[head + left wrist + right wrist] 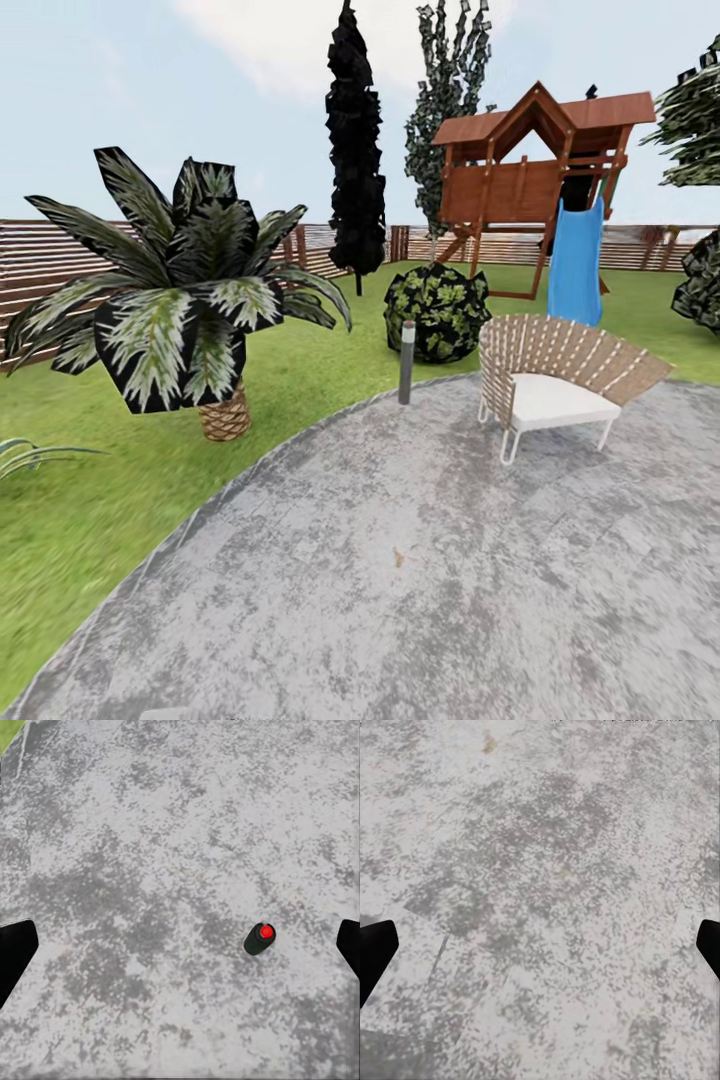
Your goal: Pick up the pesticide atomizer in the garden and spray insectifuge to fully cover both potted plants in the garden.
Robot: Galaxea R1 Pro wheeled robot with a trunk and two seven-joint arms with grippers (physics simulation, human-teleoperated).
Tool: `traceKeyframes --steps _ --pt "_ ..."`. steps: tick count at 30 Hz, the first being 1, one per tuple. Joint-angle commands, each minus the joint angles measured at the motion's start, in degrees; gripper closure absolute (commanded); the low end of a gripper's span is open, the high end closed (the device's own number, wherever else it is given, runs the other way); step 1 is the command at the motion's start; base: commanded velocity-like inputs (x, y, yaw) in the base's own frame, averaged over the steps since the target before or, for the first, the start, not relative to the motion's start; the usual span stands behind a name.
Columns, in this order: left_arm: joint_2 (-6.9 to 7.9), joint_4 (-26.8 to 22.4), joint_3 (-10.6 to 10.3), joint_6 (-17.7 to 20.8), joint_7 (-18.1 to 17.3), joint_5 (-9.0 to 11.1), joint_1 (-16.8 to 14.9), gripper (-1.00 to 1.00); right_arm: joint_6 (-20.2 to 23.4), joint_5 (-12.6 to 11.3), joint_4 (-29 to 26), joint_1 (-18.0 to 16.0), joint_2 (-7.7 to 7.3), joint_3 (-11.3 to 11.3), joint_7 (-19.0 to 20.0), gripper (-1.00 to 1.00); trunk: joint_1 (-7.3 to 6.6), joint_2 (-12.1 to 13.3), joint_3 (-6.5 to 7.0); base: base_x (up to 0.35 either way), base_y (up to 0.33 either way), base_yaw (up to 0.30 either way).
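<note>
Grey mottled paving [420, 600] filled the foreground, lawn [90, 500] to its left. Left gripper [180, 945] and right gripper [540, 945] both hung over paving, fingers wide apart, holding nothing. A small dark cylinder with a red top [259, 938] stood below the left one; whether it was the pesticide atomizer couldn't be told. No low rosette plants identifiable. Step judged: still searching or approaching. Next: confirm the bottle, lower, grasp.
</note>
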Motion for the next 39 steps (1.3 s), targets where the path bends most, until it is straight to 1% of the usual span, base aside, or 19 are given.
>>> traceKeyframes --steps 1,13,21,23,24,26,29,39 --pt "-0.05 0.0 0.0 -0.2 0.0 0.4 0.0 -1.0 -0.2 0.2 0.0 0.0 0.0 0.0 0.0 -1.0 0.0 0.0 -0.13 0.06 -0.147 0.192" --pt "-0.14 0.0 0.0 -0.1 0.0 0.4 0.0 -1.0 -0.2 0.1 0.0 0.0 0.0 -0.1 0.0 -1.0 0.0 0.0 -0.97 0.012 -0.028 0.185" --pt "-0.13 0.1 0.0 -0.1 0.0 0.4 0.0 -1.0 -0.3 0.1 0.0 0.0 -0.04 -0.2 0.0 -1.0 1.76 -3.2 -2.56 0.0 0.0 0.05" --pt "-0.13 0.1 0.0 -0.1 0.0 0.4 0.0 -1.0 -0.3 0.1 0.1 0.0 -0.07 -1.2 0.0 -1.0 2.2 -4.0 -2.92 0.0 0.0 0.0" --pt "-0.19 0.1 0.0 -0.1 0.0 0.4 0.0 -1.0 -0.3 0.1 0.1 0.0 -0.07 -4.9 0.0 -1.0 2.42 -4.4 -3.1 0.0 0.0 0.0" --pt "-0.21 0.1 0.0 -0.1 0.0 0.4 0.0 -1.0 -0.3 0.1 0.0 0.0 -0.05 -6.4 0.0 -1.0 2.86 -5.2 -3.46 0.0 0.0 0.0" --pt "-0.27 0.1 0.0 -0.2 0.0 0.4 0.0 -1.0 -0.3 0.2 0.2 0.0 -0.06 -7.0 0.0 -1.0 3.52 -6.4 -4.0 0.0 0.0 0.0" --pt "-0.38 0.1 0.0 -0.2 0.0 0.4 0.0 -1.0 -0.3 0.4 0.4 0.0 -0.09 -7.1 0.1 -1.0 5.71 -10.5 -5.79 0.0 0.0 0.0"
